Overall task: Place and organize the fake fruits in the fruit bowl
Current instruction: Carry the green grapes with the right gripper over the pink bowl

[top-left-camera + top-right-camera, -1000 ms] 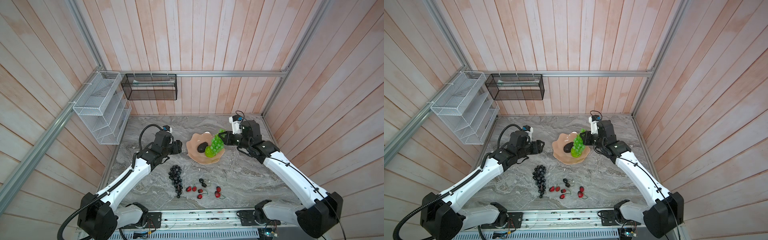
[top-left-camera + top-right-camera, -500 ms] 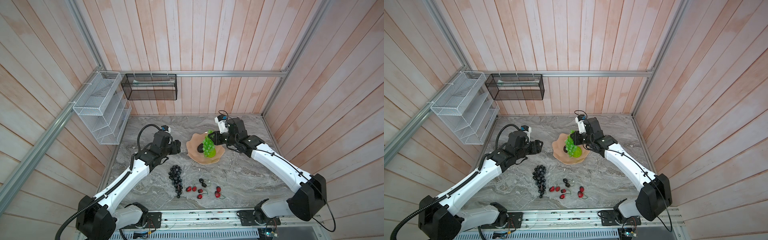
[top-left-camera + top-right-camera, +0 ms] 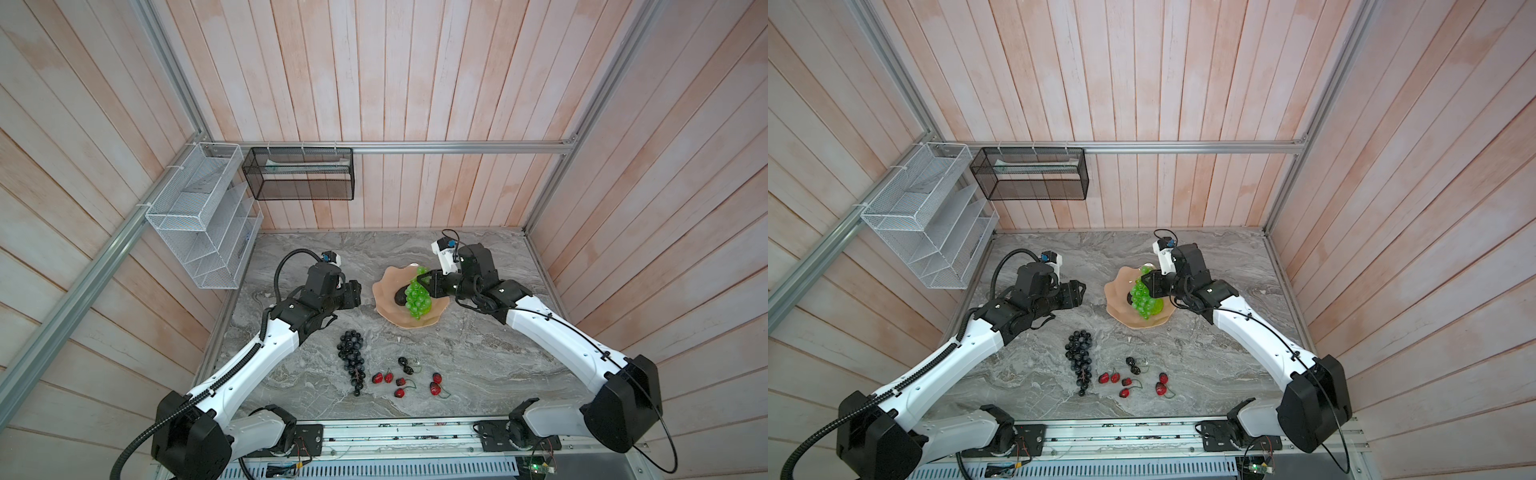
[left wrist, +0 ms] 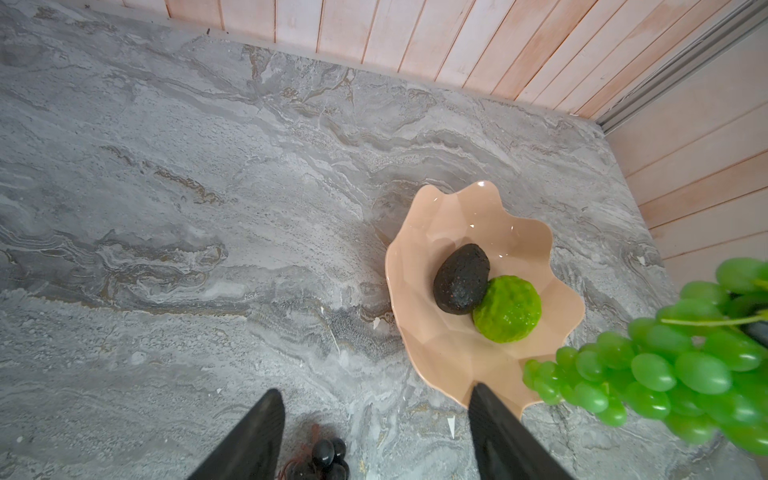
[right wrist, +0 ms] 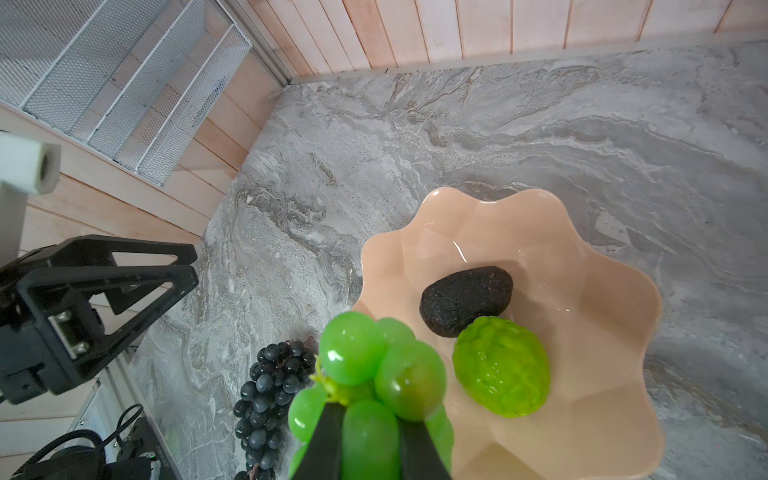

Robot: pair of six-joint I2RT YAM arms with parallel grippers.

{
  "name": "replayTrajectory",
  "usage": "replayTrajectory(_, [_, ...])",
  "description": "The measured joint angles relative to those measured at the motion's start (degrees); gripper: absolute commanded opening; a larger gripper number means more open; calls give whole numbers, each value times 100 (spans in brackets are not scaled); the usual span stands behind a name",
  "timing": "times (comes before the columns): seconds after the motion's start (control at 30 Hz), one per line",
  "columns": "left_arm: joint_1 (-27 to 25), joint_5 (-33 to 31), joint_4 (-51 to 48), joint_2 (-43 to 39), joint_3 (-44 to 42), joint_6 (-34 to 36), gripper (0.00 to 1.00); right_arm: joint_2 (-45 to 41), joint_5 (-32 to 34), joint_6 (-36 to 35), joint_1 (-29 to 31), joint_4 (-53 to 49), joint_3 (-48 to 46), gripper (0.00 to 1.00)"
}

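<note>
right pincer gripping grapes, left pincer agape

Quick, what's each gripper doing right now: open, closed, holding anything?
Left gripper: open, fingers spread, holding nothing.
Right gripper: closed on the green grape bunch.

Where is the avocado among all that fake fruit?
On the grey marble tabletop, find the glossy peach-pink dish with a wavy rim towards the back. Two fruits lie touching inside it; the avocado is the matte black, bumpy, egg-shaped one, unlike the bright green knobbly round fruit beside it.
</note>
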Motion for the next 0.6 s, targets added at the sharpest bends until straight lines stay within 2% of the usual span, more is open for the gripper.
replayTrajectory(0.27, [0,0,-20,-11,-33,-42,73,199,-361,367,-66,625,-575,17])
replayTrajectory(0.6, [0,0,-37,-11,-59,-42,73,111,-498,407,-662,1233,-1543,17])
